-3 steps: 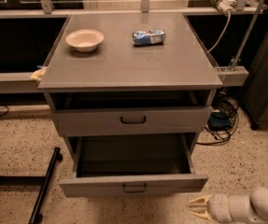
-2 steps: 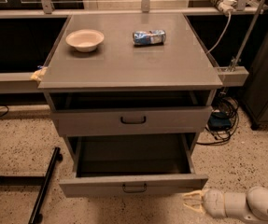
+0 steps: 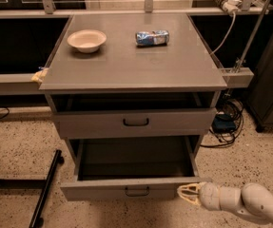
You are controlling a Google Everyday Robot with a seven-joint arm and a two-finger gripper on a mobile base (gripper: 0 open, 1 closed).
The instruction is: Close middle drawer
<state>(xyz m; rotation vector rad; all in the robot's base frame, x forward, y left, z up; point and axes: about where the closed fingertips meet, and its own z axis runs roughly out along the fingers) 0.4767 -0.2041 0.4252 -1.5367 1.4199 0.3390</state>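
Note:
The middle drawer (image 3: 98, 190) is pulled far out of the grey cabinet, and its empty inside shows. Its low wide front panel carries a small dark centre handle (image 3: 137, 191). My gripper (image 3: 181, 193), with pale yellow fingertips on a white arm, sits low at the right end of that front panel, touching or almost touching its corner. Its fingertips meet, and it holds nothing. Above, the top drawer (image 3: 88, 123), with a bigger black handle, stands slightly open. The lowest drawer is hidden under the open one.
On the cabinet top (image 3: 126, 65) are a white bowl (image 3: 86, 40) and a crushed blue can (image 3: 152, 37). A black stand leg (image 3: 46, 186) lies on the speckled floor at the left. Cables (image 3: 224, 127) lie at the right, beside a dark cabinet (image 3: 271, 80).
My gripper has moved left and towards the cabinet, from just in front of the drawer's right corner to the right end of the middle drawer's front. The drawer has not visibly moved.

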